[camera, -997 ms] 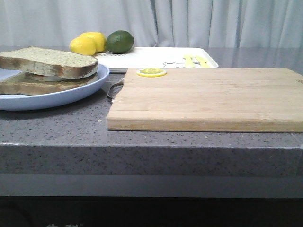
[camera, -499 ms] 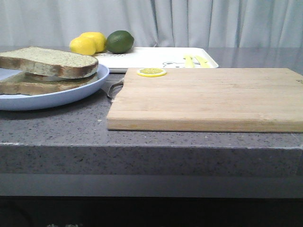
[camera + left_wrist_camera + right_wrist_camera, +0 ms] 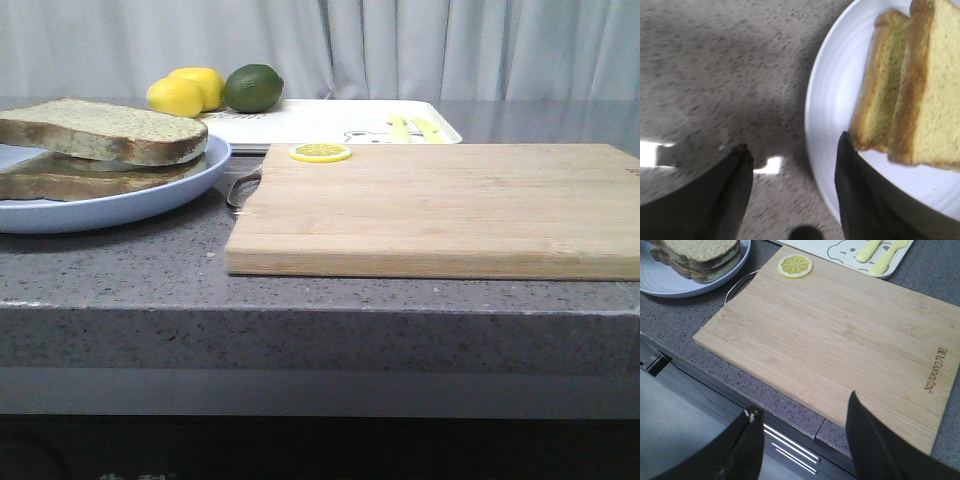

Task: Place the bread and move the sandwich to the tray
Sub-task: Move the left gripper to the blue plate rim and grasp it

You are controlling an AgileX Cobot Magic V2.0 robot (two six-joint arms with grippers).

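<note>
The sandwich lies on a pale blue plate at the left of the counter, the bread resting as its top slice, shifted a little off the lower one. Behind it the white tray lies flat with a cartoon print. In the left wrist view my left gripper is open over the counter, one finger above the plate rim close to the sandwich. My right gripper is open and empty over the counter's front edge. Neither gripper shows in the front view.
A light wooden cutting board with a metal handle fills the middle and right. A lemon slice sits on its far left corner. Two lemons and an avocado rest at the tray's back left. Grey curtains hang behind.
</note>
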